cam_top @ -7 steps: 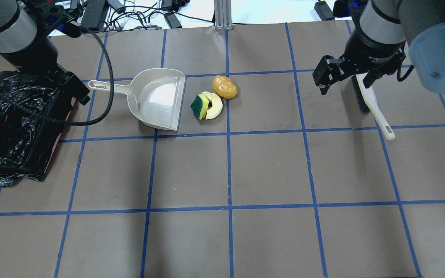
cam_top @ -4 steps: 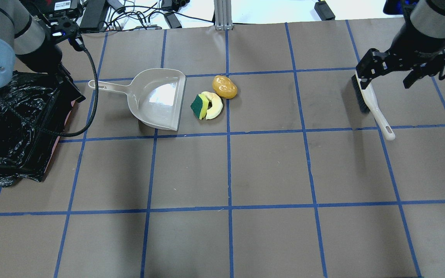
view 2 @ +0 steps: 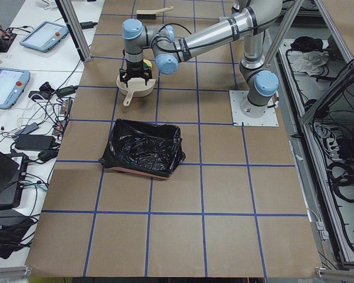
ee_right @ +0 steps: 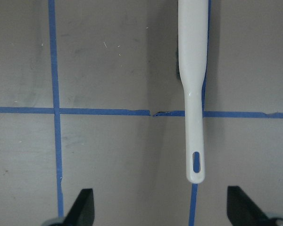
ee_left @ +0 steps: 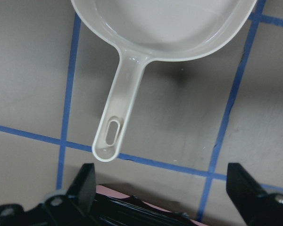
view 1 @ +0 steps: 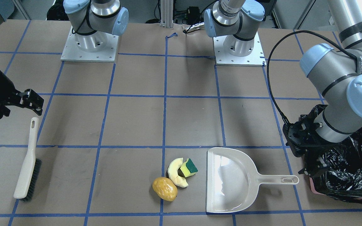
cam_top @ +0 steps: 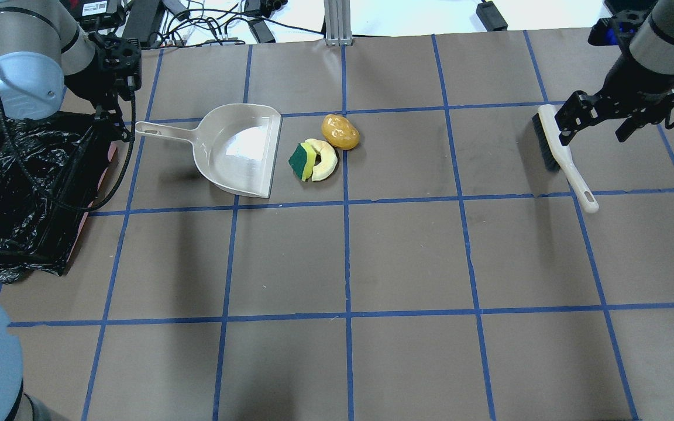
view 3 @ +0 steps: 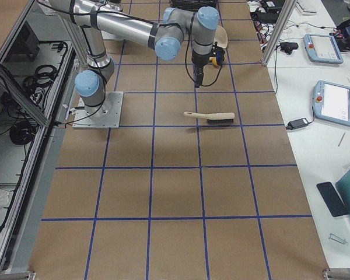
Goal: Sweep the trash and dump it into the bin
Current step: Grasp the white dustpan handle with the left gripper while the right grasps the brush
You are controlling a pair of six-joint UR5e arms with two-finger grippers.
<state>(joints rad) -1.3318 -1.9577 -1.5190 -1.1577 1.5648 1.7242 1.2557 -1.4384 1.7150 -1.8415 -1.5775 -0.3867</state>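
Bin: The rectangular container lined with crinkly, glossy black plastic [cam_top: 27,251] is sitting nearest, at the table's left edge, with a pink edge showing at its base. It is standing just beside the scoop's handle, probably so that dumping needs only a short carry.
Table: The matt brown paper surface taped into a blue grid [cam_top: 407,257] is lying flat, so light items are likely sliding on it easily.
Brush: The cream plastic hand brush with black bristles [cam_top: 565,161] is lying on its side at the right, slim handle pointing near, well apart from the trash.
Trash: The pale cream curved wedge [cam_top: 326,161] and the small yellow-and-green sponge piece [cam_top: 302,161] are touching each other mid-table, just right of the scoop's mouth. The glossy yellow-orange potato-like lump [cam_top: 340,131] is sitting just beyond them. None is lying in the scoop or the bin yet.
Dustpan: The smooth cream plastic dustpan [cam_top: 243,149] is lying flat, its straight open lip facing the trash and its thin handle pointing left toward the bin, ready to catch a leftward sweep.
Right gripper: The right gripper [cam_top: 596,124] is hovering above the brush, jaws spread wide and empty, seemingly lining up on the handle.
Left gripper: The left gripper [ee_left: 162,181] is hovering over the dustpan's handle tip by the bin's edge, likewise spread wide and holding nothing.
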